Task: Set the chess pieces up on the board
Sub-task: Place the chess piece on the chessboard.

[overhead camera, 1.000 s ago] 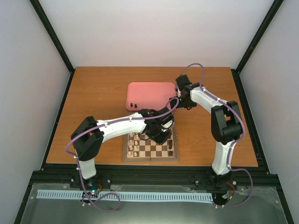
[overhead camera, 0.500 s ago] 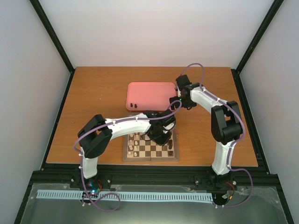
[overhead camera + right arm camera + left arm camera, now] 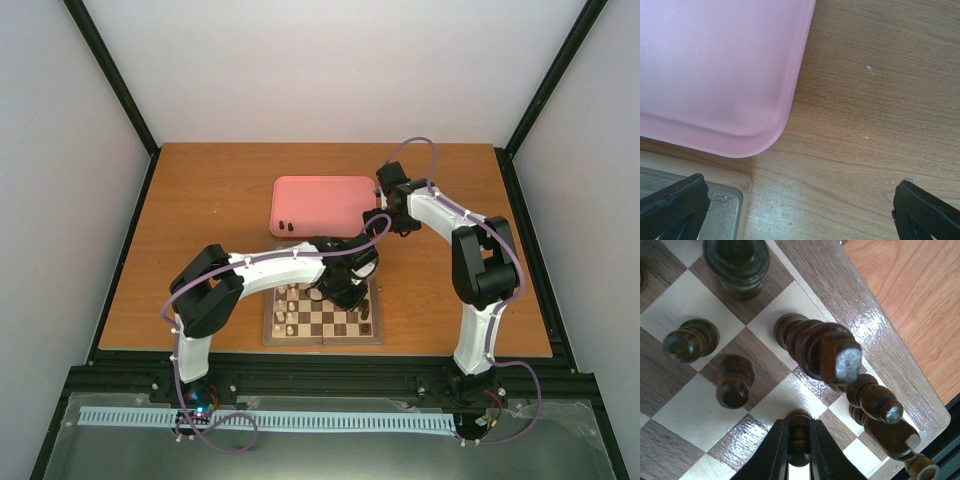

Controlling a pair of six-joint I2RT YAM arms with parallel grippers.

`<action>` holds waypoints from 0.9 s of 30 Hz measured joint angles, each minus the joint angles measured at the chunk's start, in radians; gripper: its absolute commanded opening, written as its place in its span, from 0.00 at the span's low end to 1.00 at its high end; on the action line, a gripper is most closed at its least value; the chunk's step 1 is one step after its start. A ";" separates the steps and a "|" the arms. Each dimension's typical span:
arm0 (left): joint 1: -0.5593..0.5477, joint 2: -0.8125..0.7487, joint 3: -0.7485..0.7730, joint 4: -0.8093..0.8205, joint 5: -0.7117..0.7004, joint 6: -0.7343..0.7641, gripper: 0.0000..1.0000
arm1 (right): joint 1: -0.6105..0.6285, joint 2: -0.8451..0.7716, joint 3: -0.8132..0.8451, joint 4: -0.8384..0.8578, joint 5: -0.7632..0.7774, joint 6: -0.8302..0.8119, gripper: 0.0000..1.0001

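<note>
While the left hand [image 3: 799, 422] is clamped on a dark piece [image 3: 799, 450] over the board [image 3: 875, 335] near its corner, more pieces [image 3: 735, 382] stand nearby. Right hand [image 3: 800, 205] is spread wide above the counter [image 3: 875, 100] by the tray [image 3: 705, 65].

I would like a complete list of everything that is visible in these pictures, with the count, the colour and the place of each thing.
board: one, light and dark brown checks, near middle of the table.
dark chess pieces: several, brown-black, standing on the board, many along its right edge.
spare dark pieces: two, dark, at the tray's near left corner.
cream pieces: several, cream-white, left side of the board.
tray: one, pink, behind the board.
table: one, orange-brown wood.
left pincer: one, black, shut on a held piece over the board.
right pincer: one, black, open, over the table beside the tray's corner.
</note>
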 measured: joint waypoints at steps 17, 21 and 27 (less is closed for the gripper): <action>0.000 0.000 -0.002 0.020 -0.002 0.000 0.10 | 0.000 0.000 0.000 0.000 0.000 -0.004 1.00; 0.000 -0.003 -0.008 0.021 -0.005 0.000 0.13 | 0.000 0.000 0.000 0.000 0.000 -0.004 1.00; 0.000 -0.007 -0.016 0.023 -0.008 0.000 0.20 | 0.000 -0.001 -0.002 0.000 0.000 -0.004 1.00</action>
